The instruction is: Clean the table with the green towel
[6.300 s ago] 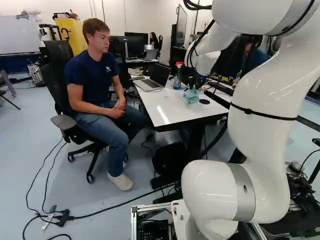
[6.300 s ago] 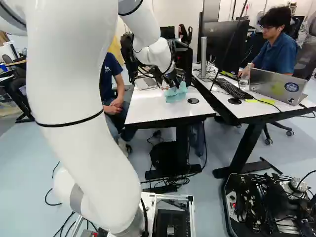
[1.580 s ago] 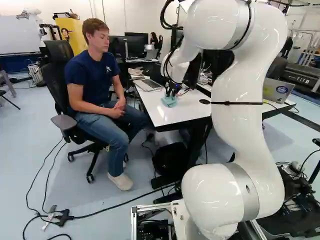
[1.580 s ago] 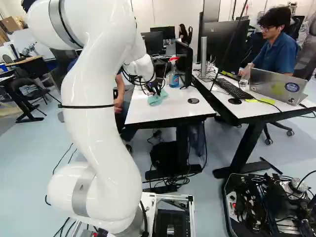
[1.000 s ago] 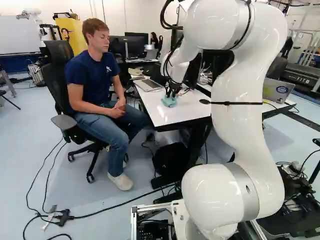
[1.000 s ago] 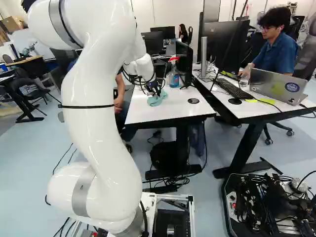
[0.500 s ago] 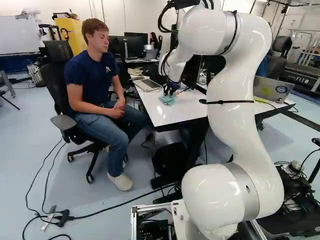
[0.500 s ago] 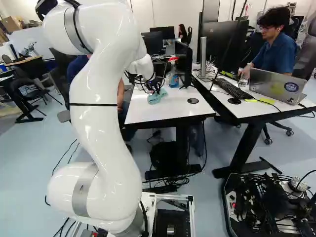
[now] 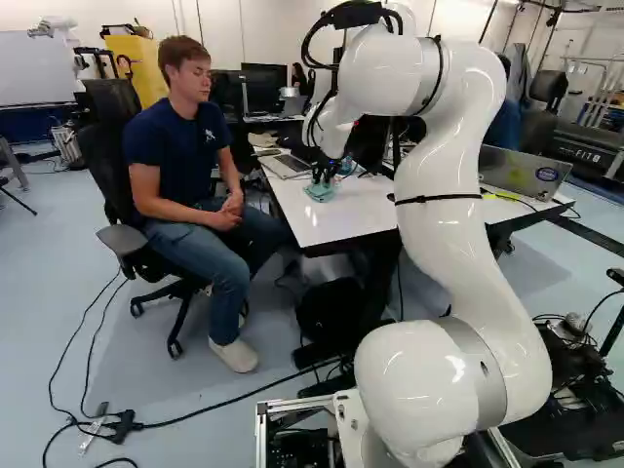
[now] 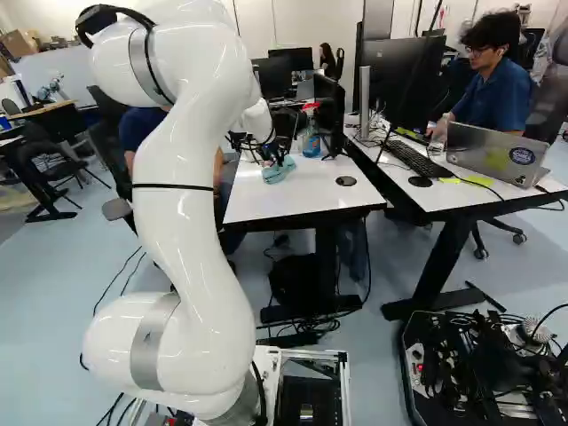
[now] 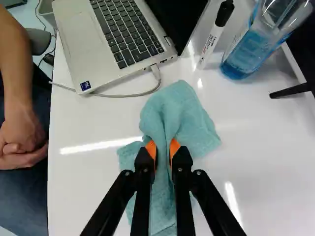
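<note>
The glossy tabletop [image 11: 88,187] may let the towel skid or bunch, leaving patches unwiped. Taking twelve o'clock as straight ahead of the end effector, the person's hands [image 11: 22,142] lie at nine, past the edge; a wide sideways stroke could reach them. A long push might shove the laptop [image 11: 83,37] at eleven. The green towel [image 11: 192,118] lies on the tabletop under the end effector [image 11: 163,147], whose pads pinch a raised fold. Its spread could catch and topple the bottle [image 11: 246,54], between one and two, or the marker [image 11: 214,34] at one, or snag the cable [image 11: 120,96] near eleven. The laptop carries a small blue sticker, the bottle a label, the marker print along its barrel.
</note>
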You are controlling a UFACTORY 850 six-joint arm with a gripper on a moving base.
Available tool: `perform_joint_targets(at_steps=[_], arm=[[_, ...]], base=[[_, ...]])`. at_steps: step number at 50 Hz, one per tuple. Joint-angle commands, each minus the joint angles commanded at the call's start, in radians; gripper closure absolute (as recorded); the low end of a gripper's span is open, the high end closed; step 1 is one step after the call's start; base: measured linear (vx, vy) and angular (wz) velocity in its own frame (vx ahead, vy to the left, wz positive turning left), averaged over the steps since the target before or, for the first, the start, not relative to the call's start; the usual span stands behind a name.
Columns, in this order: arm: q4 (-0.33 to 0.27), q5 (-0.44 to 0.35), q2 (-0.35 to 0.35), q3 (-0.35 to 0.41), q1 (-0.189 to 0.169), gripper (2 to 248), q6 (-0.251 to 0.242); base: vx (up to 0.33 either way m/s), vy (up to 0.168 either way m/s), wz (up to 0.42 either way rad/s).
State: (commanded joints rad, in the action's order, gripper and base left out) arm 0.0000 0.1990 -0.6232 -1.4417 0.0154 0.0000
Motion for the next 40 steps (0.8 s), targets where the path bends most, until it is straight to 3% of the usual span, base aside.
perform_joint_targets(at_steps=[40], arm=[[0.0, 0.0, 0.145, 0.197, -0.007, 199, 0.0]], base=[[0.0, 0.0, 0.001]])
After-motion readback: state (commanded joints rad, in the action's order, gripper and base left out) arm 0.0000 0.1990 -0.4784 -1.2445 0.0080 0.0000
